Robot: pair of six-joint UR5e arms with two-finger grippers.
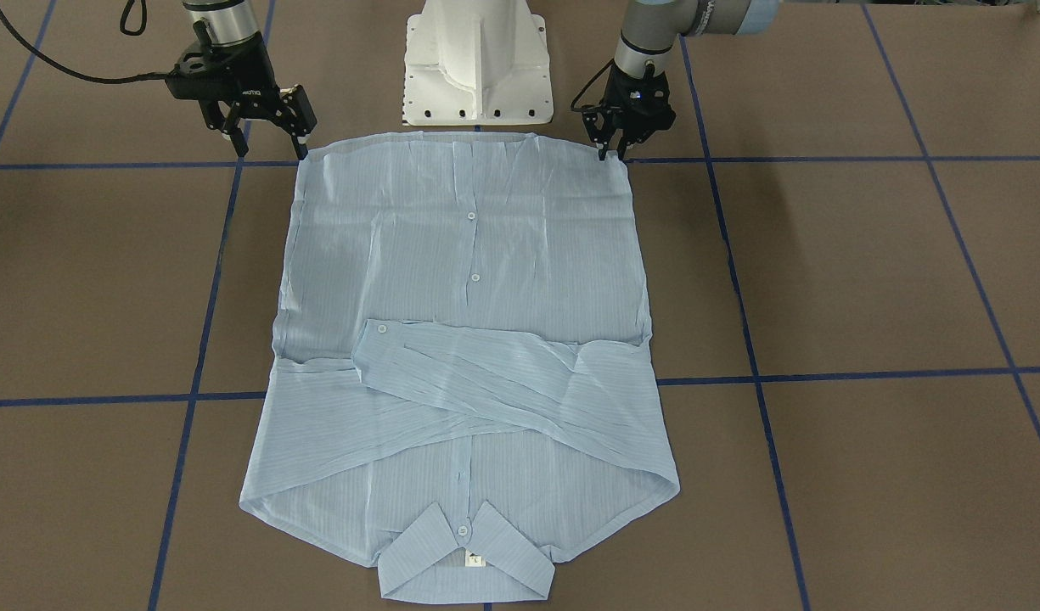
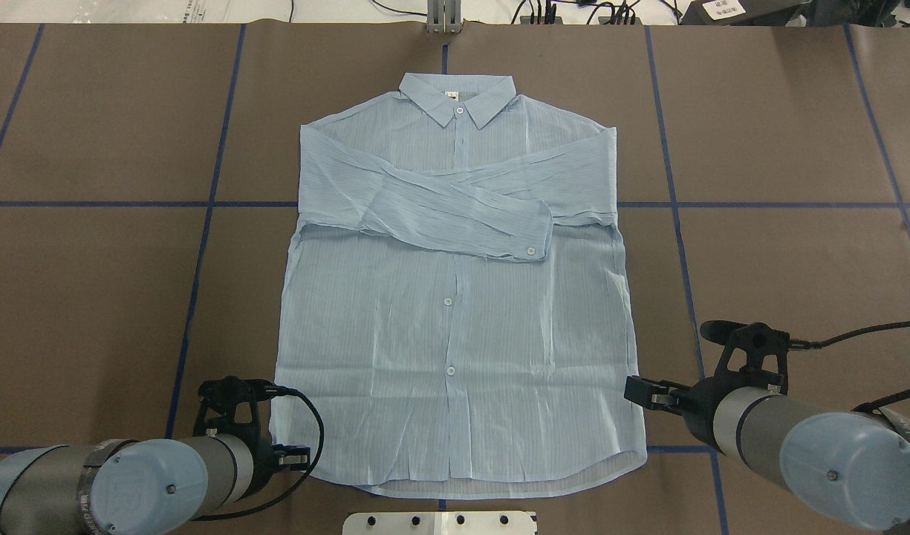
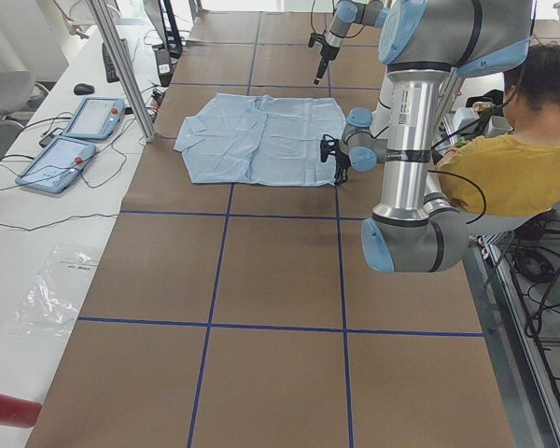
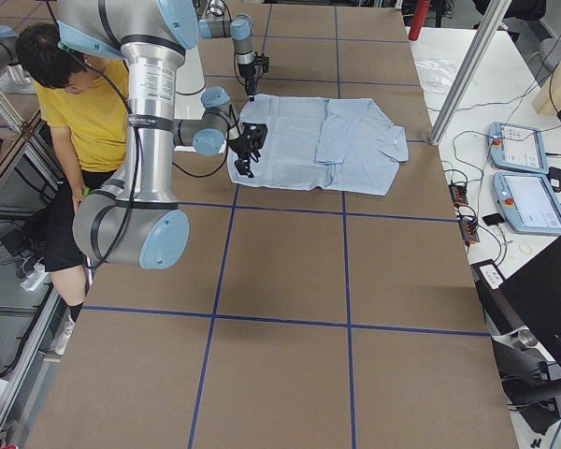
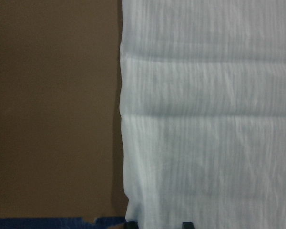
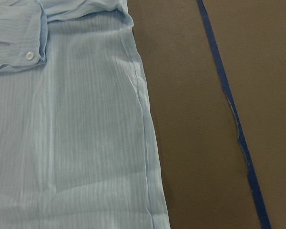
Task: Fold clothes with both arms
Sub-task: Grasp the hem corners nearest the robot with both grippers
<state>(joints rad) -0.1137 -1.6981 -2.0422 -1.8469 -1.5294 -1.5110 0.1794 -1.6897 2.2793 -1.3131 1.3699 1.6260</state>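
Note:
The pale-blue striped shirt (image 1: 469,255) lies flat and buttoned on the brown table, both sleeves crossed over the chest. Its collar (image 2: 458,100) points away from me and its hem is nearest my base. My left gripper (image 1: 613,154) is down at the hem's left corner, fingers close together on the cloth. The left wrist view shows the shirt's side edge (image 5: 124,119) very close. My right gripper (image 1: 269,140) is open and empty, just beside the hem's right corner and above the table. It also shows in the overhead view (image 2: 648,394). The right wrist view shows the shirt's right edge (image 6: 143,119).
My white pedestal base (image 1: 477,68) stands just behind the hem. Blue tape lines (image 1: 825,159) cross the brown table. A person in yellow (image 3: 504,159) sits beside the robot. Control pendants (image 3: 70,140) and a metal post (image 3: 121,65) stand past the collar end.

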